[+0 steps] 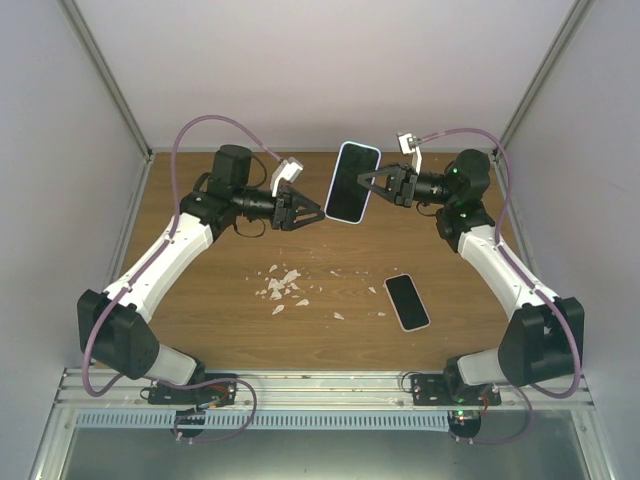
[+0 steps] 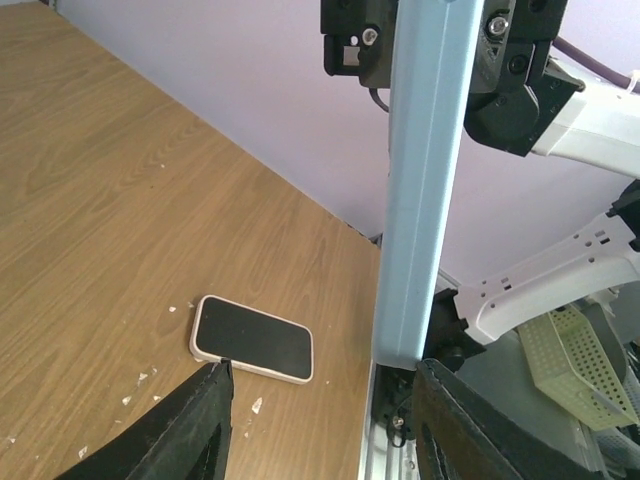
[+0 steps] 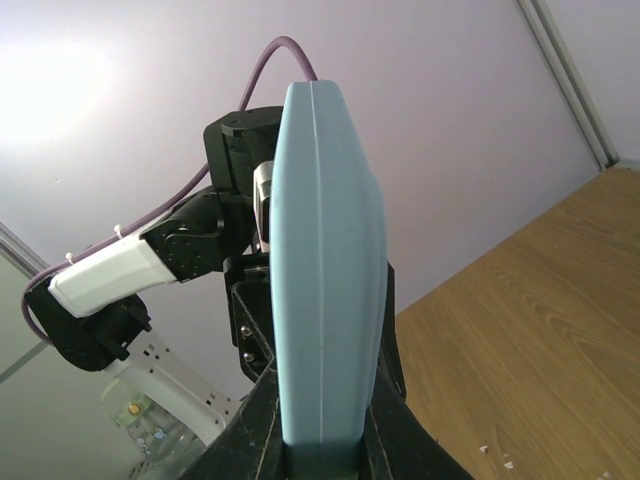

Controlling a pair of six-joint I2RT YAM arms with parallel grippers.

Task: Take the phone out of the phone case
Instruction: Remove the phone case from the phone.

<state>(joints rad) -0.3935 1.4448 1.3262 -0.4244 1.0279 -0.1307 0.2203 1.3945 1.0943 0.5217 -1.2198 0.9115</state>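
Note:
A phone [image 1: 352, 185] with a dark screen, in a light blue phone case [image 2: 420, 180], hangs upright in the air over the back of the table. My right gripper [image 1: 363, 180] is shut on its right long edge. In the right wrist view the case [image 3: 325, 250] stands edge-on, clamped between the two fingers of that gripper [image 3: 325, 400]. My left gripper [image 1: 318, 213] is open at the case's lower left corner. In the left wrist view the case's end sits just beyond the gap of that gripper [image 2: 322, 365], close to the right finger; I cannot tell whether it touches.
A second phone [image 1: 407, 301] in a pale case lies flat, screen up, on the wooden table [image 1: 210, 300] at the right front, also seen in the left wrist view [image 2: 252, 339]. White scraps [image 1: 285, 285] are scattered mid-table. Walls close in the back and sides.

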